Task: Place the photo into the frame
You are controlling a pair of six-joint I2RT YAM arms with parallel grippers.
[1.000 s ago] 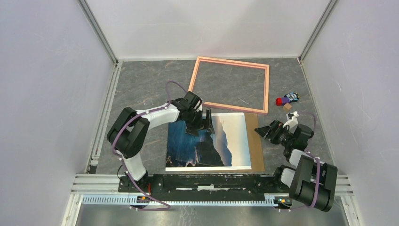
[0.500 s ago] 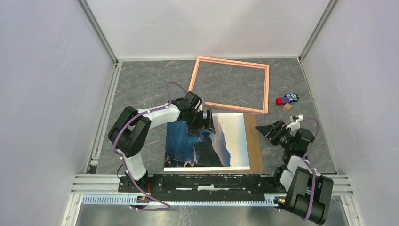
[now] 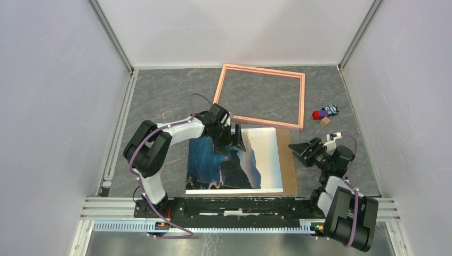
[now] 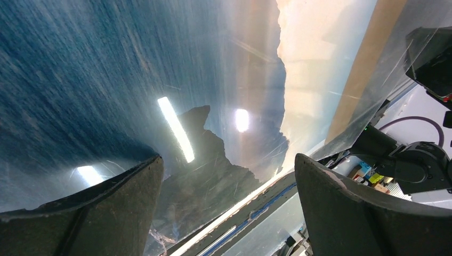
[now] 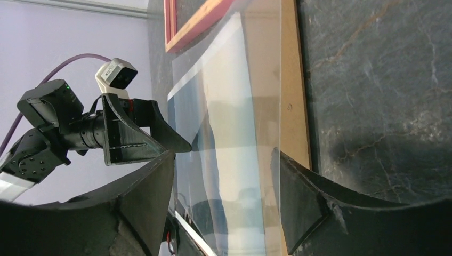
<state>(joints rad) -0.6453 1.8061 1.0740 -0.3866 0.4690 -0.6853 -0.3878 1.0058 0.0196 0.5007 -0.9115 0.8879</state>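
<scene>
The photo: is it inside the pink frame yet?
Out. The photo lies flat outside it; the frame is empty, table showing through.

Clear sheet over the photo glossy, reflecting lamps; backing board (image 3: 290,176) matt brown; table top (image 3: 170,101) smooth, grey-marbled; frame (image 3: 302,101) matt pink.

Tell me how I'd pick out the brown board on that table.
On the grey marbled tabletop, find the big sea-and-cliffs photo. The brown board peeks out from beneath its right edge as a narrow strip. Unlike the open pink frame behind it, it is plain and solid.
</scene>
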